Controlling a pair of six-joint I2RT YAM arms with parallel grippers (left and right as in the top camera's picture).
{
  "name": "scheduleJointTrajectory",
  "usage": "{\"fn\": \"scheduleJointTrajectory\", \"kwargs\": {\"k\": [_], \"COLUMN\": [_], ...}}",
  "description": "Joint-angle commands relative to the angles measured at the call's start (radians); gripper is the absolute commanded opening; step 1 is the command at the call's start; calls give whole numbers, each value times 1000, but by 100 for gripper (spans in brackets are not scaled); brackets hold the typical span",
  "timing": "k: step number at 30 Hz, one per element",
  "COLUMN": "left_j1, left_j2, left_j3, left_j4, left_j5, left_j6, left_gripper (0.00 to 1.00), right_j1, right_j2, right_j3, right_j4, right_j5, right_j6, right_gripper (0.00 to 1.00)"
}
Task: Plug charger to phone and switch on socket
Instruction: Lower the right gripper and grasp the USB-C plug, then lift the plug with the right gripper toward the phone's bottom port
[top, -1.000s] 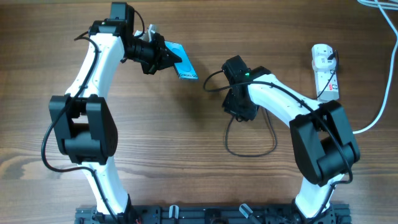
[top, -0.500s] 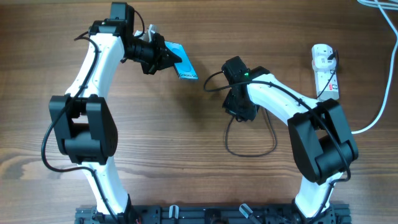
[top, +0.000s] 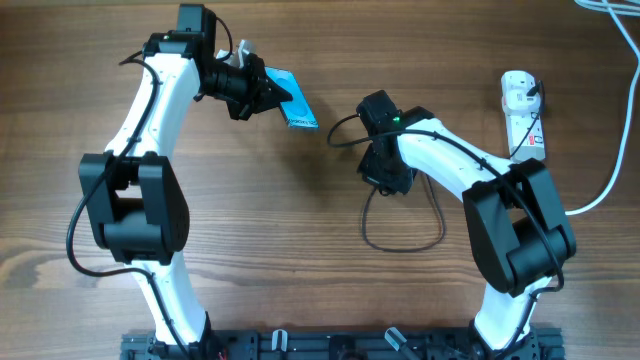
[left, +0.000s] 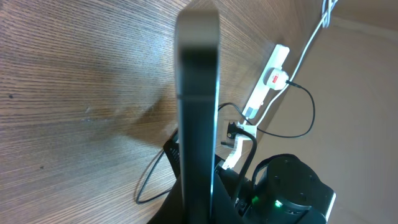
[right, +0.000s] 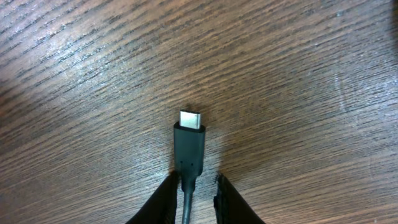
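Observation:
My left gripper (top: 268, 93) is shut on the phone (top: 298, 102) and holds it above the table at the back left, its cyan screen showing from overhead. The left wrist view shows the phone (left: 198, 106) edge-on, upright. The charger (right: 189, 144) lies on the wood, its metal connector tip pointing away from me. My right gripper (right: 198, 190) straddles the cable just behind the connector. Its left finger touches the connector and the right one stands a little off, so it is narrowly open. From overhead, the charger cable (top: 366, 228) loops toward me, below my right gripper (top: 388, 180).
The socket (top: 522, 118), a white power strip with a red mark, lies at the far right with an adapter plugged in at its back end. Its thick white cord (top: 612, 175) runs along the right edge. In the left wrist view, the socket (left: 272, 70) is beyond the phone.
The right arm's elbow has shifted very slightly left. The left arm and the phone have not moved.

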Motion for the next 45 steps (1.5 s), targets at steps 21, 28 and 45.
{"fn": "scheduleJointTrajectory", "kwargs": {"k": [21,28,45], "left_j1": [1,0,-200], "left_j2": [-28,-28,-134], "left_j3": [17,17,17], "left_j4": [1,141,424], "left_j5": [18,225,309], "left_j6": [1,80,137], "left_gripper": [4,4,4], "right_j1": [2,3,203], "right_j2": [51,-185,-725], "right_j3": [0,32,32], "right_j4": [2,-93,-271], "right_j5": [-37,-190,-211], "right_j6": [-75,-344,-513], "right_gripper": [4,4,4]}}
